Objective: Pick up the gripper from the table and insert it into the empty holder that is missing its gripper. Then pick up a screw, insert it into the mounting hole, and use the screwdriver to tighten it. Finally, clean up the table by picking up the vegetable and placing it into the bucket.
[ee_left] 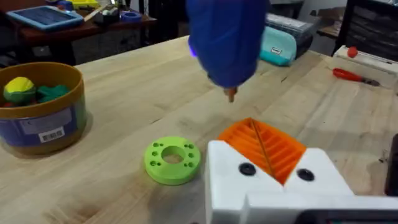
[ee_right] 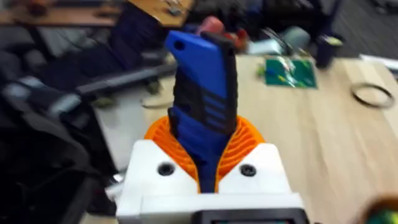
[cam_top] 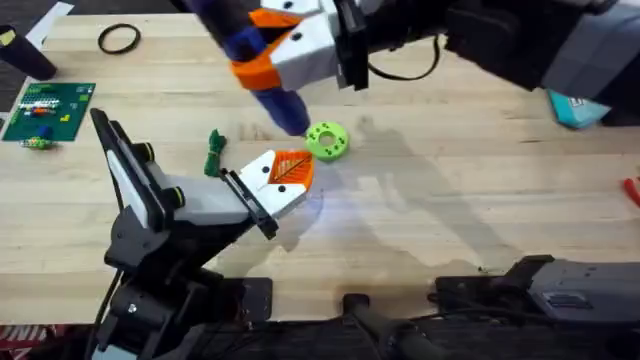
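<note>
Left gripper (cam_top: pixel 290 175): its white fingers with orange ribbed pads (ee_left: pixel 264 149) sit near the middle of the table (cam_top: pixel 480 190), toward the near edge; the pads press face to face with nothing between them.
Holder: the white block (cam_top: pixel 215 205) behind those fingers, with a black edge plate and a black arm (cam_top: pixel 125 170) bearing yellow-green knobs, runs back toward the near left corner.
Gripper piece: both fingers look seated on the block; which one is the inserted piece, I cannot tell.
Green disc (cam_top: pixel 327 140): lime, with holes, flat on the table just beyond the left fingertips, apart from them.
Green bundle (cam_top: pixel 214 152): small, dark green, lies left of the fingertips.
Screwdriver (cam_top: pixel 265 70): blue, tilted, held up in the air; its narrow tip (ee_left: pixel 231 94) hangs above the table just past the disc and the left fingertips, touching neither.
Right gripper (ee_right: pixel 205 149): reaches across from the right, near the far edge, and its orange pads clamp both sides of the blue handle.
Bucket (ee_left: pixel 43 118): round, yellow rim, blue label, stands on the table in the left wrist view; yellow and green items lie inside.
Circuit board (cam_top: pixel 48 110): green, at the far left edge.
Black ring (cam_top: pixel 119 39): thin, flat near the far left corner.
</note>
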### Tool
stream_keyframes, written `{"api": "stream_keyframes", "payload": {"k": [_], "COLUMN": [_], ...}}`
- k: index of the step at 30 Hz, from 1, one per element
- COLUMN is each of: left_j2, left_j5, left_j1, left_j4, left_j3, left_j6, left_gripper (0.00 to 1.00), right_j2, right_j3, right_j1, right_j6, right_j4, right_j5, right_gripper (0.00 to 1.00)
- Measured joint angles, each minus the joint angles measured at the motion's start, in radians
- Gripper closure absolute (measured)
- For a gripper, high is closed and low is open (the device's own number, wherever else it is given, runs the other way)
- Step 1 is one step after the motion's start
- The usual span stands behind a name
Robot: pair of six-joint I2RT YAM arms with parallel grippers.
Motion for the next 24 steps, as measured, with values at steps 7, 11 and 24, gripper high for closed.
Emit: {"api": "stream_keyframes", "payload": {"k": [7, 11, 24], "left_j2": [0.0, 0.0, 0.0], "left_j5": [0.0, 0.0, 0.0], "left_j1": [0.0, 0.0, 0.0], "left_j4": [0.0, 0.0, 0.0], "left_j3": [0.0, 0.0, 0.0], "left_j6": [0.0, 0.0, 0.0], "left_gripper": [0.99, 0.99, 0.99], "right_j2": [0.0, 0.0, 0.114], "right_j3": [0.005, 0.015, 0.038], "right_j1": [-0.042, -0.044, -0.128], "right_j6": [-0.236, -0.39, -0.686], "right_j4": [-0.296, -0.508, -0.68], "right_j5": [0.216, 0.446, 1.083], "right_gripper": [0.924, 0.923, 0.924]}}
